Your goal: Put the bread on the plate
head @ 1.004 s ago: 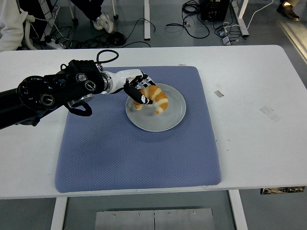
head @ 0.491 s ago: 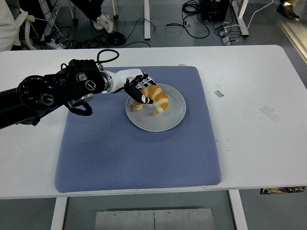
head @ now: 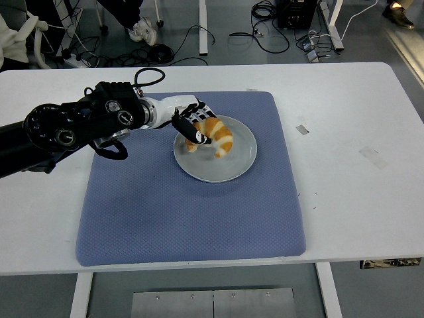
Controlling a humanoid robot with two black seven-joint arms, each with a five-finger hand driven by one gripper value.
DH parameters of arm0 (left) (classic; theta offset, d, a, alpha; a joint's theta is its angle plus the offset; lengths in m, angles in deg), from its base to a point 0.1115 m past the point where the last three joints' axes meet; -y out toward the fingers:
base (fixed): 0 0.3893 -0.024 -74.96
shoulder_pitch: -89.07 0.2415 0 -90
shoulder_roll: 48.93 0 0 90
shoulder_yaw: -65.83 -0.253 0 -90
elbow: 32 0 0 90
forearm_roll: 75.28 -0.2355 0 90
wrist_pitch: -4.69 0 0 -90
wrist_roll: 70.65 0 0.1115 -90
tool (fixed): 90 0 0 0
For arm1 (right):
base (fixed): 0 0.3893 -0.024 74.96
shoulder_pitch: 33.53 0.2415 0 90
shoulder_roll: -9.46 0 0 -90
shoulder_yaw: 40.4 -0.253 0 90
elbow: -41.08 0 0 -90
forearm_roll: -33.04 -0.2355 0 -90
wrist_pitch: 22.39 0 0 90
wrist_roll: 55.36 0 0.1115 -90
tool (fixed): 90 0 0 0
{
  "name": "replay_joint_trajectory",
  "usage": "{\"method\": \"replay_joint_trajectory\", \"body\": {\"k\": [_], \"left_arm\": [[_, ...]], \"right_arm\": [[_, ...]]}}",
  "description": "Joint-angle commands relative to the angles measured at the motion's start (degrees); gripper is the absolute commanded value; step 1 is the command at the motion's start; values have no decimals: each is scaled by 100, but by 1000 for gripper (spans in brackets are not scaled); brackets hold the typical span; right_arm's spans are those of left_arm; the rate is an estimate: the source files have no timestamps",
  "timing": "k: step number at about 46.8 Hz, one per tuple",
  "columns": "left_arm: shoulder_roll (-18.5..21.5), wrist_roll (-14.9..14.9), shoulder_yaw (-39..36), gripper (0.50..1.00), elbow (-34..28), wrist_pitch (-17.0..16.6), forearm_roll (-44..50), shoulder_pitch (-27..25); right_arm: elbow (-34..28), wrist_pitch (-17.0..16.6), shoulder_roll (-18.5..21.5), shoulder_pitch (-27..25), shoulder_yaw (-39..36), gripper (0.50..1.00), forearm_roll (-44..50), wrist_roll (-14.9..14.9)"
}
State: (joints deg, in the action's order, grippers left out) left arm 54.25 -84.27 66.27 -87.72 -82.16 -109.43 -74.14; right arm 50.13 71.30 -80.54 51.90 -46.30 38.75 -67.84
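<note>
Though it looks like a croissant, the bread is most likely a light thing with a thin crust or a soft skin, so a hard squeeze would dent or flake it. Its surface seems dry and ridged, not slippery, and I judge it would not slide out of a gentle grip. The best hold is across the thick middle of the curve, fingers on one flank and thumb on the other; the tapered tips would bend or break. It lies on the plate, in the far half, with one end pointing towards the plate's centre. The left hand is curled around the bread's left end, the fingers closed on it from above and from the side. Whether the bread's weight already rests fully on the plate cannot be told. The plate sits on the mat, towards its far side, and the mat lies on the table. The right arm is not to be seen. If the bread is down, only letting go remains.
</note>
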Motion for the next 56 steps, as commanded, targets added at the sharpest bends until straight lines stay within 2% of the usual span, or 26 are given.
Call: {"method": "replay_joint_trajectory", "body": {"k": [1,9,18,31,43,56], "left_arm": [[0,0,0,817,0,2,-4,1],[0,0,0,866,-8,2,4,-26],[0,9,9,967,-8,11,22,-70],[123,35,62,978,-79,37,118,-333],[501,17,88,987,-52,11,488,-623],[967,17,351,987,97,-7,1577,-615]], "right_arm": [[0,0,0,0,-8,1000,0,0],[0,0,0,0,1,1000,0,0],[0,0,0,-9,-8,1000,0,0],[0,0,0,0,1,1000,0,0],[0,0,0,0,-7,1000,0,0],[0,0,0,0,1,1000,0,0]]}}
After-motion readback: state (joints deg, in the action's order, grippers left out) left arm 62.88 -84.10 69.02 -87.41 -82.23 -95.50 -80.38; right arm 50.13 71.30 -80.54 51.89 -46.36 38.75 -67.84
